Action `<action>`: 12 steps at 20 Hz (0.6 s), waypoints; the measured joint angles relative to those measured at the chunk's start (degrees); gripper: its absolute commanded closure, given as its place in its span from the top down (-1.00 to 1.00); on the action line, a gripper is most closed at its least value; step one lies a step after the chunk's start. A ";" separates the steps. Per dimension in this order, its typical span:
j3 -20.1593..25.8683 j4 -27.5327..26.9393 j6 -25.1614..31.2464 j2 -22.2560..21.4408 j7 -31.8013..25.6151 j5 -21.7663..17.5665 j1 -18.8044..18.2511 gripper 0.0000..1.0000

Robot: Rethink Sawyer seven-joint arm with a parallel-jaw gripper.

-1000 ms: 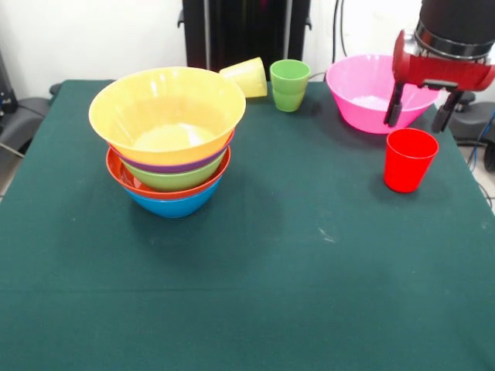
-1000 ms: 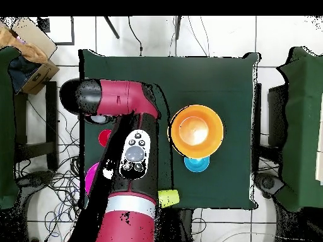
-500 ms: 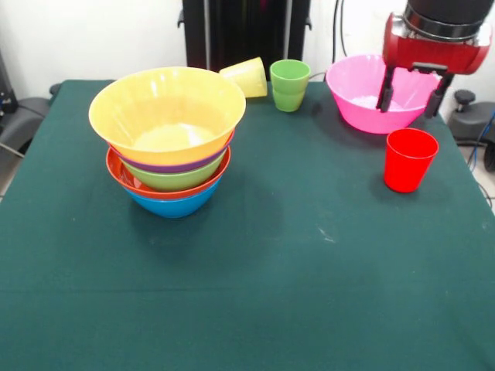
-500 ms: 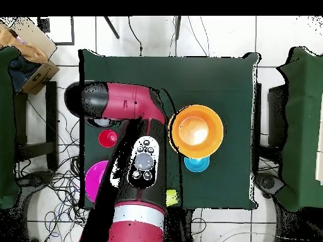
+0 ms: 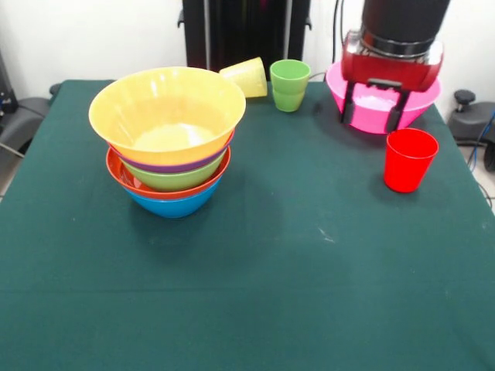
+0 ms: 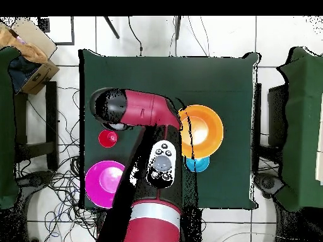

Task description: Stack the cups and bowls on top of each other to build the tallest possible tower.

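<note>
The tower (image 5: pixel 168 127) stands at the left of the table: yellow-orange bowl on top, then purple, green and red-orange rims, a blue bowl at the bottom. It shows as an orange disc in the overhead view (image 6: pixel 203 131), with a bit of blue (image 6: pixel 197 164) at its edge. The pink bowl (image 5: pixel 418 97) sits at the far right. My gripper (image 5: pixel 374 114) hangs open and empty in front of it, fingers (image 5: pixel 347 104) apart. The red cup (image 5: pixel 409 159) stands upright, right of the gripper and farther from the camera. The green cup (image 5: pixel 290 84) stands upright; the yellow cup (image 5: pixel 246 76) lies tilted beside it.
The table has a dark green cloth (image 5: pixel 309 270). In the overhead view the red arm (image 6: pixel 148 113) crosses the table between the tower and the red cup (image 6: pixel 108 138), with the pink bowl (image 6: pixel 106 183) beside it. Chairs and cables surround the table.
My gripper has moved left in the front view, from above the red cup to the pink bowl's left front side. It stayed open and empty. The cups and bowls have not moved.
</note>
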 measured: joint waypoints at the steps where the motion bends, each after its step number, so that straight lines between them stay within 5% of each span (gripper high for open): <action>1: 0.21 0.45 -0.77 0.07 0.00 -0.01 -0.35 1.00; 12: 8.33 5.86 -8.30 0.31 0.00 0.55 -7.11 1.00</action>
